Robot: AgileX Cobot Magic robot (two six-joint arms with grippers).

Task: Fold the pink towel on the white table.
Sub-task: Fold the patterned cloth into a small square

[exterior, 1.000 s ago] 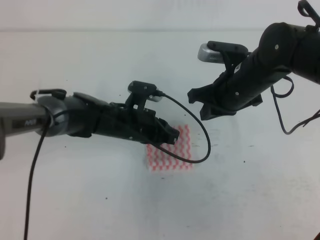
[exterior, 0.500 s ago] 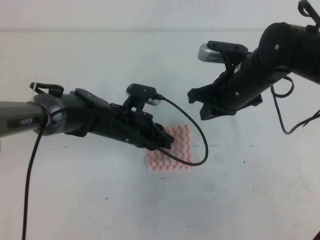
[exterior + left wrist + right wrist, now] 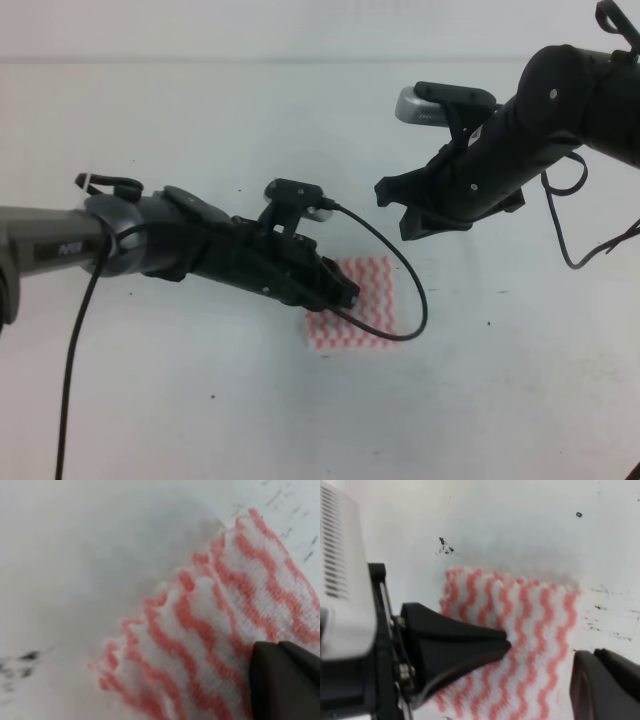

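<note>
A: Where it lies on the white table, a little right of the middle in the high view, the pink towel looks like a small flat patch of wavy pink and white stripes. What has hold of it?

B: The left gripper reaches in from the left and sits over the towel's left edge, touching it. Its wrist camera shows one dark fingertip on the cloth, with frilled edges lying one over the other beside it, so the towel seems doubled there. Whether the jaws are pinched on the fabric, I cannot tell.

A: And the other arm?

B: The right gripper hangs well above and to the upper right of the towel, apart from it, with its fingers closed and nothing between them. A black cable loops from the left wrist camera across the towel's right side.

A: Anything else on the table?

B: A few dark specks just beyond the towel's far edge.
</note>
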